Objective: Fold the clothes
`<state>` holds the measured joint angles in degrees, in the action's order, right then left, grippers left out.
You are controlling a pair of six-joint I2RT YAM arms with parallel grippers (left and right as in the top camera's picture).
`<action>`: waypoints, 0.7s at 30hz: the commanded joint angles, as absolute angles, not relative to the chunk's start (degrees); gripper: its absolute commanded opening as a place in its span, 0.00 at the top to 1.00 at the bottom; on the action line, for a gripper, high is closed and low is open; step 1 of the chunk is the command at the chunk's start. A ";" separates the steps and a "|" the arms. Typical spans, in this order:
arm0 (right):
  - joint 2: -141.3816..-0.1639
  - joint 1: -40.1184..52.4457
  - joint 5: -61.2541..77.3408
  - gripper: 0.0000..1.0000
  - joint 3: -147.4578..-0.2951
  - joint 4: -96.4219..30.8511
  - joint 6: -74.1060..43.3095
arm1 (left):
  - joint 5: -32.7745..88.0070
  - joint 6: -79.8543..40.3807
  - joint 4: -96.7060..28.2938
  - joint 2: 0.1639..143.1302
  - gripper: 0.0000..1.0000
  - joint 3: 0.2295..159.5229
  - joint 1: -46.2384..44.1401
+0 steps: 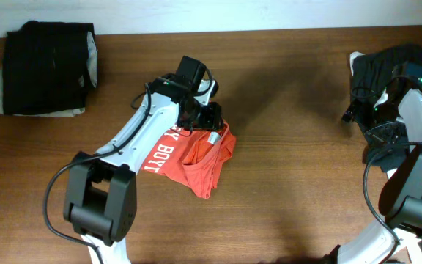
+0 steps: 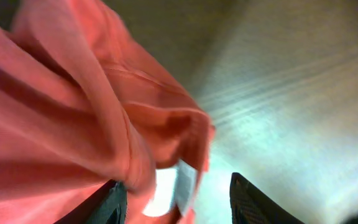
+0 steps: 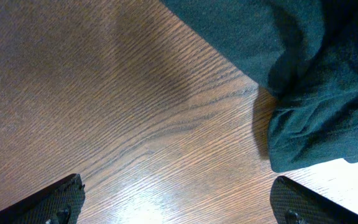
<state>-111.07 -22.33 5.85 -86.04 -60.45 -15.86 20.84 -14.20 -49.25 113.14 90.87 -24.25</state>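
Partly done: black stack folded far-left; red-orange T-shirt bunched mid-table, unfolded, left gripper spread astride its neck label; right gripper spread, empty, beside dark pile awaiting folding.

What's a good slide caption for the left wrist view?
Open left gripper over the bunched red-orange T-shirt, white label showing.
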 commanded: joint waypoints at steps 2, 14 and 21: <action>-110.04 -22.52 5.74 0.01 -86.83 -60.62 -15.90 | 21.80 -9.30 -53.28 102.41 0.46 92.44 -24.25; -110.04 -22.52 5.74 0.01 -86.85 -60.60 -15.92 | 12.21 -11.86 -60.75 96.64 0.16 74.19 -24.23; -110.04 -22.52 5.74 0.01 -86.85 -60.62 -15.92 | 12.23 -11.90 -50.22 97.71 0.13 66.46 -23.86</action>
<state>-111.07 -22.33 5.82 -86.04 -60.49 -15.81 11.20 -12.86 -51.16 96.62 67.44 -24.25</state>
